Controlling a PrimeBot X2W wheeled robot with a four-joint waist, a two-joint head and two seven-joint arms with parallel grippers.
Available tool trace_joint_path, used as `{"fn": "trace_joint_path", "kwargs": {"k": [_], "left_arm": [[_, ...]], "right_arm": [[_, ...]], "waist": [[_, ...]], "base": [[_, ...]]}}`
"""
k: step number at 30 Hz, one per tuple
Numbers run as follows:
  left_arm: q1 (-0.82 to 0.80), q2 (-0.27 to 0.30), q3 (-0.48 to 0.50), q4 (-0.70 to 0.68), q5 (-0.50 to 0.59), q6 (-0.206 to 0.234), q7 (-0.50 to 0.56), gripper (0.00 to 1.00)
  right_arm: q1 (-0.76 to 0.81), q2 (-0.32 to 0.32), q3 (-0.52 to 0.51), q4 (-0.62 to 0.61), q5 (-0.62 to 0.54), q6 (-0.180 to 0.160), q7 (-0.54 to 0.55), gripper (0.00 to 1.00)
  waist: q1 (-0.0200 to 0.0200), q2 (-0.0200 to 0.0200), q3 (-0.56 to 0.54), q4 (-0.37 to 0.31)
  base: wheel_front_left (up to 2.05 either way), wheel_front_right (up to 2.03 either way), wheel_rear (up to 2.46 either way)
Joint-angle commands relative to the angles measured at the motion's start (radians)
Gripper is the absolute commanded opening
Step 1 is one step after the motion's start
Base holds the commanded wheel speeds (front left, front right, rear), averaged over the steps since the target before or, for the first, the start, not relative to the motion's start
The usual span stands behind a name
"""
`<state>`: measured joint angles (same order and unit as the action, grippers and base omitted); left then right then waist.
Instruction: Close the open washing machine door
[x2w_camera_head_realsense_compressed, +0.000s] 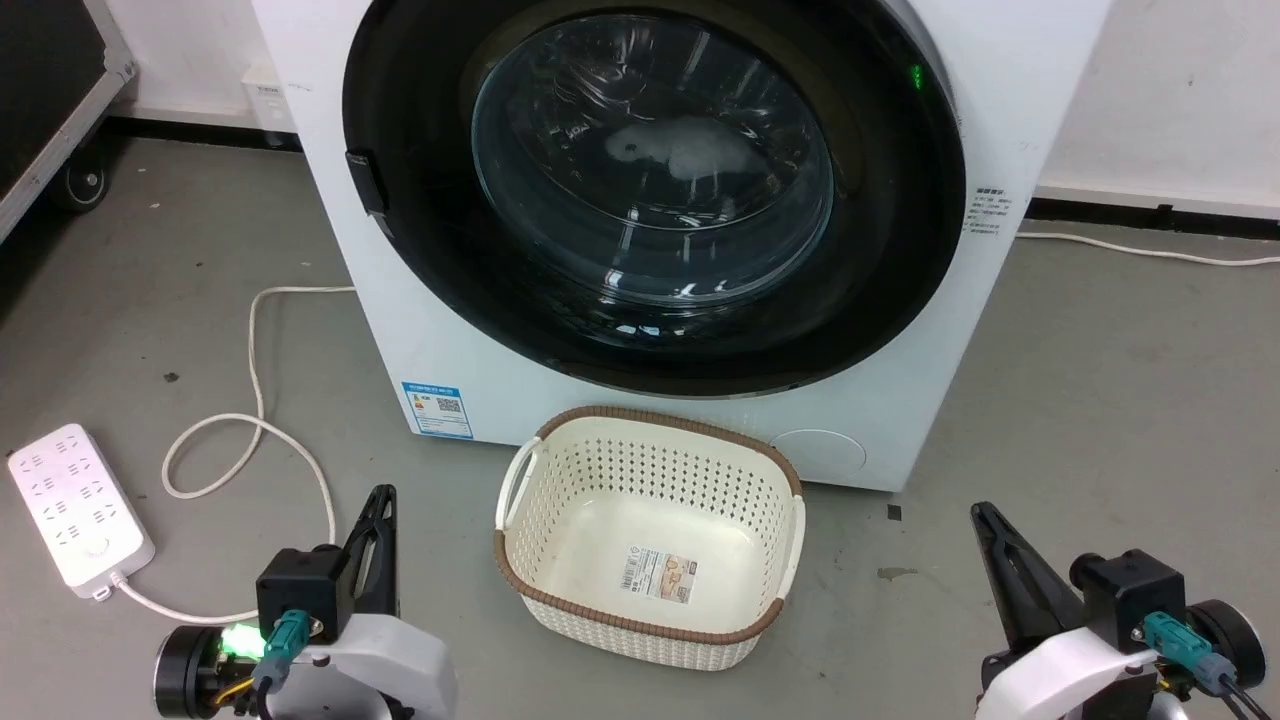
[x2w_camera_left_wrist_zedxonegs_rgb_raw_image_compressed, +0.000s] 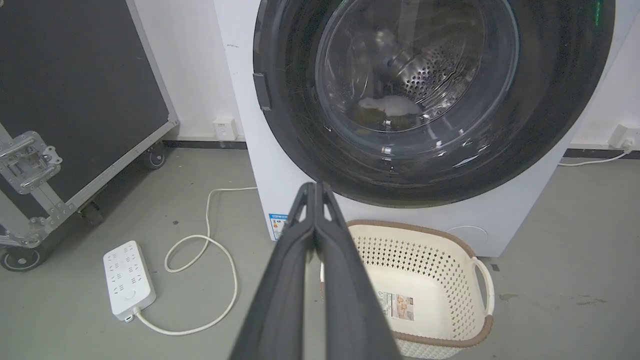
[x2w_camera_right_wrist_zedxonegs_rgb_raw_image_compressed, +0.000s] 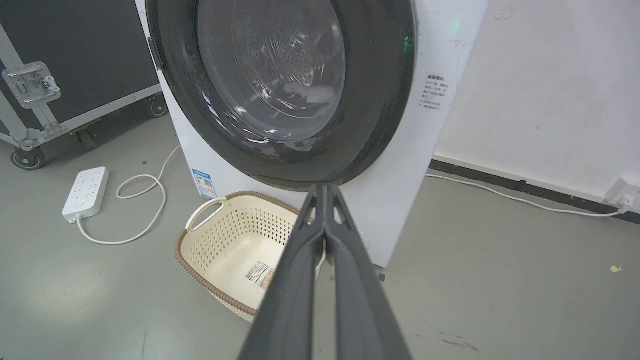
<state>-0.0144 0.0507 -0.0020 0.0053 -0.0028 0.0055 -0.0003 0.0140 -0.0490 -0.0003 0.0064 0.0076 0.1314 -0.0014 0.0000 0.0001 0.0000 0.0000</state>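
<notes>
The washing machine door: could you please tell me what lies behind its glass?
Behind the glass of the door shows the perforated steel drum, with a whitish lump low in it, too blurred to identify. The black rim covers the drum's edges.

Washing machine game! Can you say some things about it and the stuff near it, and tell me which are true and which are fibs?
1. The washing machine door is swung wide open. False: it sits shut against the front of the washing machine.
2. The cream perforated basket holds no clothes. True.
3. Both grippers are open. False: the left gripper and the right gripper each have their fingers pressed together.
4. A white power strip lies on the floor on the robot's left. True.
</notes>
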Motion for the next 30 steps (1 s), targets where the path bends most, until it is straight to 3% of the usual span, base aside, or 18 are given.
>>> {"fn": "trace_joint_path", "kwargs": {"k": [1, 30], "left_arm": [[0.014, 0.0, 0.002, -0.005, 0.003, -0.005, 0.0, 0.0], [0.014, -0.001, 0.002, -0.005, 0.003, -0.005, 0.0, 0.0]], "right_arm": [[-0.014, -0.001, 0.0, -0.006, -0.008, -0.001, 0.001, 0.0], [-0.014, -0.001, 0.0, -0.006, -0.008, -0.001, 0.001, 0.0]], "waist": [[0.0, -0.0001, 0.0, 0.0], [0.0, -0.0001, 0.0, 0.0]], "base": [[0.0, 0.0, 0.0], [0.0, 0.0, 0.0]]}}
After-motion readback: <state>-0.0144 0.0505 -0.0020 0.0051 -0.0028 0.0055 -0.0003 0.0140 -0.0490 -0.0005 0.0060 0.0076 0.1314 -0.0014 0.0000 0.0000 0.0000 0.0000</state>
